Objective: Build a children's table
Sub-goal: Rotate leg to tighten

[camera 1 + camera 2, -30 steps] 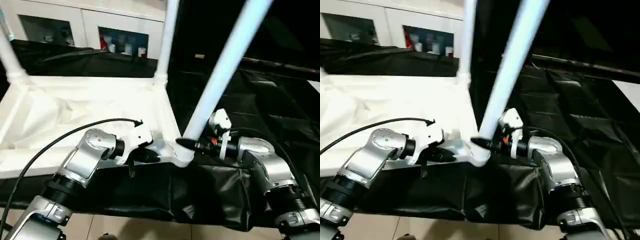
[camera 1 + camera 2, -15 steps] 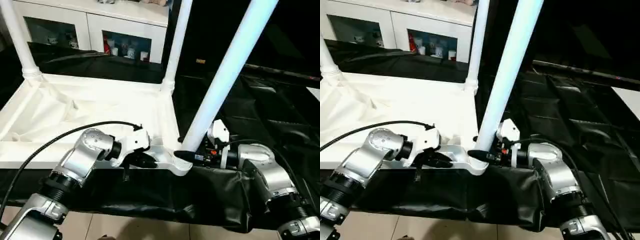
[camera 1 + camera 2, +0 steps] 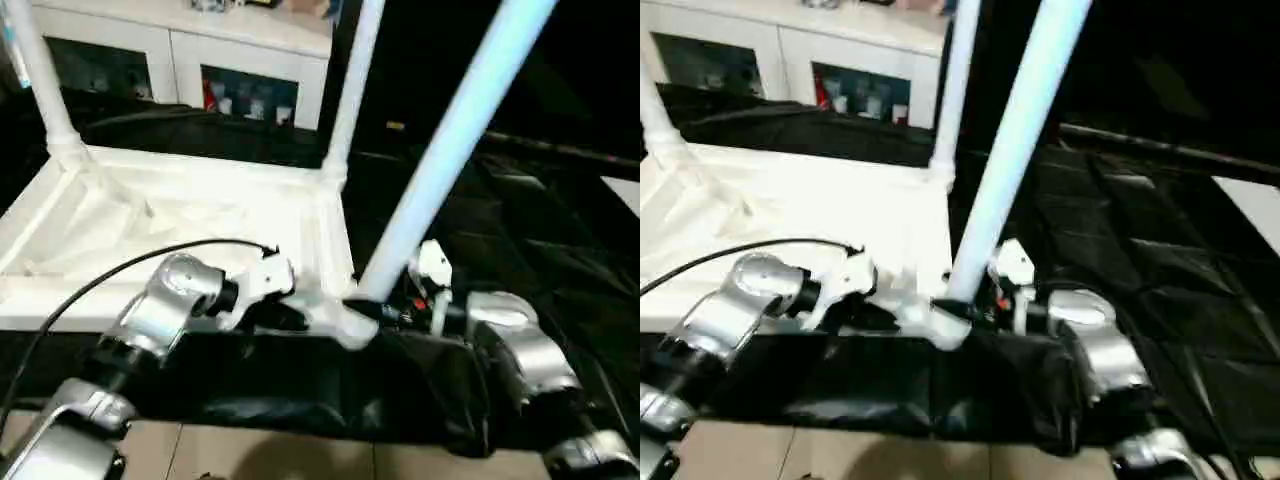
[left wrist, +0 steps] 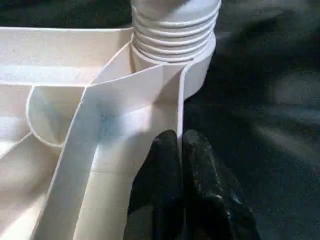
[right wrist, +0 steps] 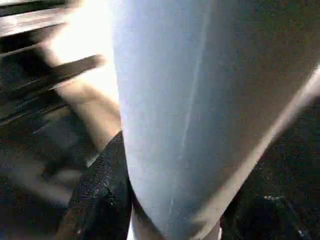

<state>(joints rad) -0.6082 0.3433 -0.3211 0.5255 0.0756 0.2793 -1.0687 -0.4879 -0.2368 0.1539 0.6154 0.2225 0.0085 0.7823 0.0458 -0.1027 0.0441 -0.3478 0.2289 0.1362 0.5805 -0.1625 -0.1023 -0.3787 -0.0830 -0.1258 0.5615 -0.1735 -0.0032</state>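
The white tabletop [image 3: 200, 215] lies upside down on the black-draped table, ribs up. Two legs stand in its far corners, one at the left [image 3: 45, 80] and one at the right [image 3: 352, 90]. A third leg [image 3: 450, 150] rises slanted from the near right corner socket [image 3: 345, 325], its threaded end [image 4: 175, 30] seated in the socket. My right gripper [image 3: 375, 310] is shut on this leg's base, a finger [image 5: 100, 190] on each side of the tube. My left gripper [image 4: 180, 137] is shut on the thin rim wall beside that socket.
The black-draped work table [image 3: 540, 230] stretches to the right of the tabletop. A white cabinet [image 3: 250, 90] with glass doors stands behind. A black cable [image 3: 120, 270] arcs over my left forearm. The floor [image 3: 280, 460] shows past the table's near edge.
The head views have shifted and tilted. Both grippers keep the same hold, and the slanted leg stays in the near right socket.
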